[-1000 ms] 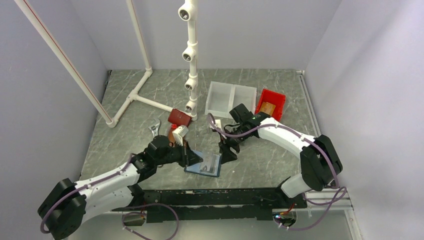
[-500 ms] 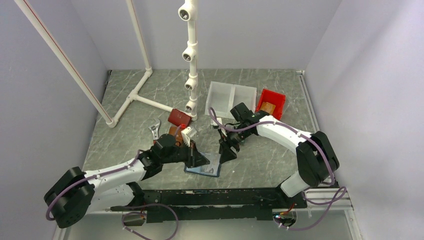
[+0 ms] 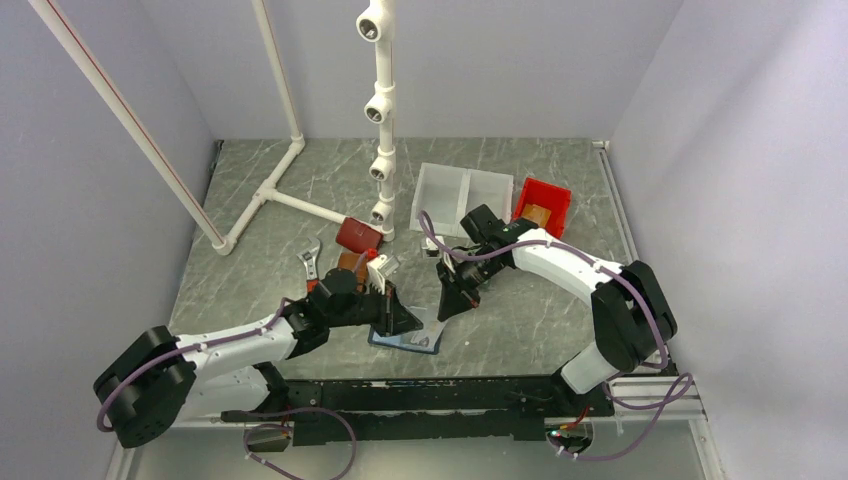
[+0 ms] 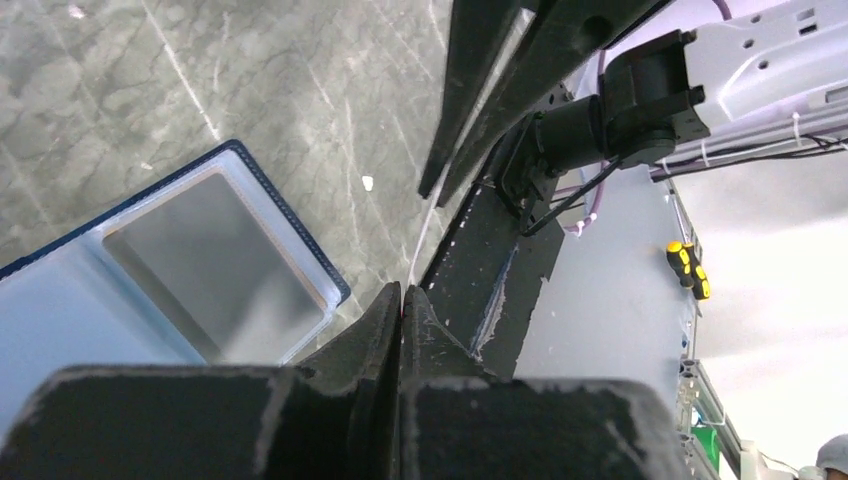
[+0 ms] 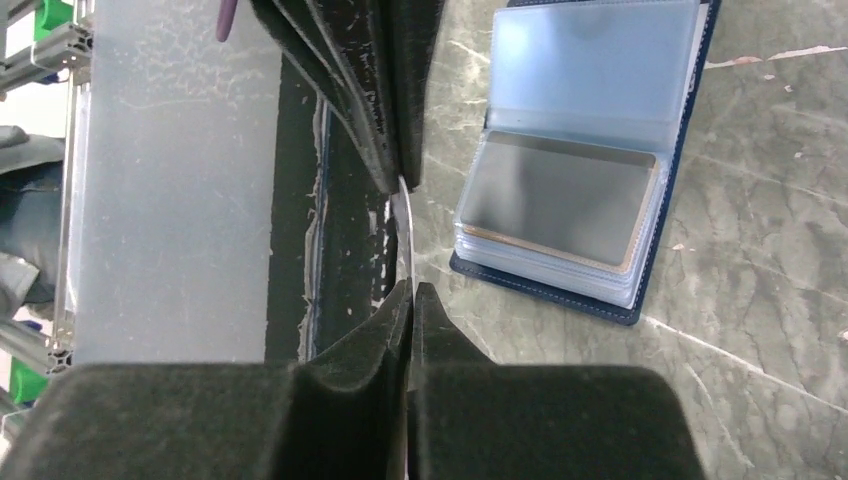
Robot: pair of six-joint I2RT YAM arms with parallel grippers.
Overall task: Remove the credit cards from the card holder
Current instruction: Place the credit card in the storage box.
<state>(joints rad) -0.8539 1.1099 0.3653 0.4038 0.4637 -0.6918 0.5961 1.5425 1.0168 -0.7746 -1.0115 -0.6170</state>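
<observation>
Low in the middle of the overhead view, the open card holder (image 3: 415,342) lies flat. Just above it, the left gripper (image 4: 402,300) and right gripper (image 5: 410,295) both pinch one thin pale card (image 5: 404,230), seen edge-on. It looks light, stiff and slippery; I'd grip well onto its short end.
</observation>
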